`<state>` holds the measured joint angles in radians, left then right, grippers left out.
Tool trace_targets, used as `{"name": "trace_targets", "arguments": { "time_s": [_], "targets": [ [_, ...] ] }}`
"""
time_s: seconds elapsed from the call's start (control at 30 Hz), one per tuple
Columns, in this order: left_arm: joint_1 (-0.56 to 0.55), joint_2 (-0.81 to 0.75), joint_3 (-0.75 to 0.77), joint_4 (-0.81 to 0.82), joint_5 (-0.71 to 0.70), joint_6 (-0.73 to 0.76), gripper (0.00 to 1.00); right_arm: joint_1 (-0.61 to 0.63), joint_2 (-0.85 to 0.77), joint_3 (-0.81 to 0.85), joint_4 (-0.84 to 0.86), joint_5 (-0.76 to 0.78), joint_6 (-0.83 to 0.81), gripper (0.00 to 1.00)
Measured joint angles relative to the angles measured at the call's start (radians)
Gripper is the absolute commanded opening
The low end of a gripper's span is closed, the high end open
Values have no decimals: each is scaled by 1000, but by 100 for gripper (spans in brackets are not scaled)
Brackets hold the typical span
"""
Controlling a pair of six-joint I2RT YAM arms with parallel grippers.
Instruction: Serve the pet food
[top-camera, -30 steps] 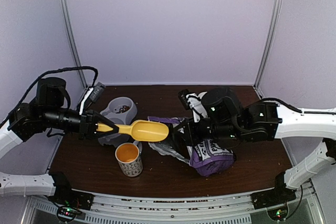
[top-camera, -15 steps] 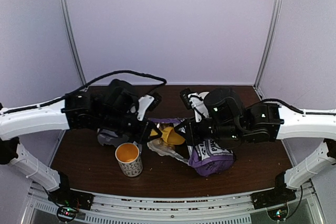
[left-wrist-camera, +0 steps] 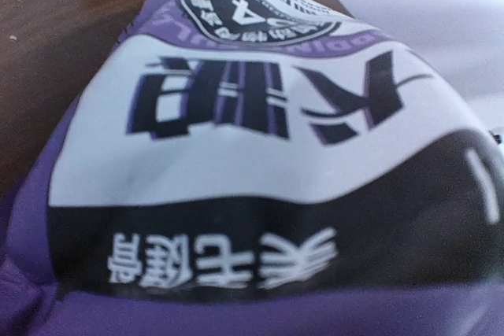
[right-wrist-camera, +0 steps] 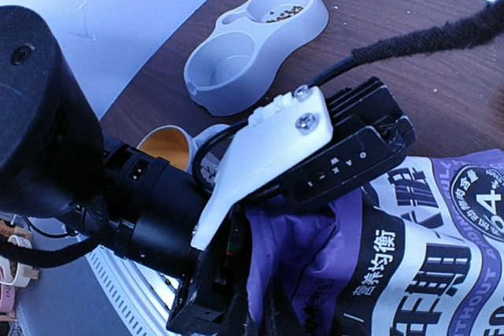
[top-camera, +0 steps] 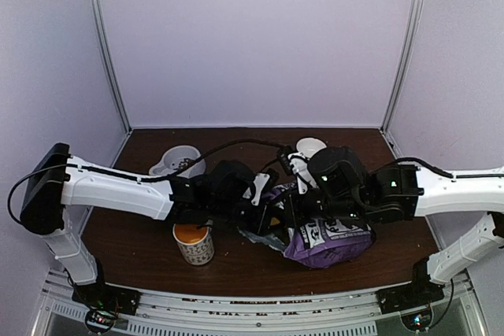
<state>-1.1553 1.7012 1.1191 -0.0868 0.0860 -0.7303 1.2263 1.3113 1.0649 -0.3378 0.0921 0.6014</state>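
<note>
Both arms meet mid-worktop over the bag (top-camera: 331, 238), which lies on its side right of centre, close to the front edge. Left gripper (top-camera: 266, 214) is pushed in at the bag's crumpled purple mouth. Its fingers are buried, and the left wrist view is filled by the bag label, but they are slightly open, most likely around something. Right gripper (top-camera: 290, 212) is just beside it at the same mouth edge. Its fingertips are lost in dark clutter, but it is shut, perhaps on something thin.

Room: very tight between the two wrists. The mug (top-camera: 193, 243) stands just beside the left forearm, near the front edge. Bare worktop (top-camera: 126, 234) shows front-left, and a strip along the back between the double bowl (top-camera: 167, 155) and a white object (top-camera: 309, 147). A black cable (top-camera: 228, 147) loops over that strip.

Contents: pet food (right-wrist-camera: 283, 12) is visible only as a few brown pellets in the bowl's compartment farther from the mug. The other compartment shows a grey bottom. The mug shows its orange lining. Bag interior is hidden
</note>
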Motion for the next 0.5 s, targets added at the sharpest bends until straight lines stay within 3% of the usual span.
{"name": "trace_targets", "arguments": {
  "time_s": [0.23, 0.5],
  "targets": [
    [15, 25, -119, 356, 220, -113, 0, -2, -25, -11, -20, -14, 21, 0],
    [14, 13, -233, 687, 328, -245, 0, -16, -67, -11, -35, -17, 34, 0]
  ]
}}
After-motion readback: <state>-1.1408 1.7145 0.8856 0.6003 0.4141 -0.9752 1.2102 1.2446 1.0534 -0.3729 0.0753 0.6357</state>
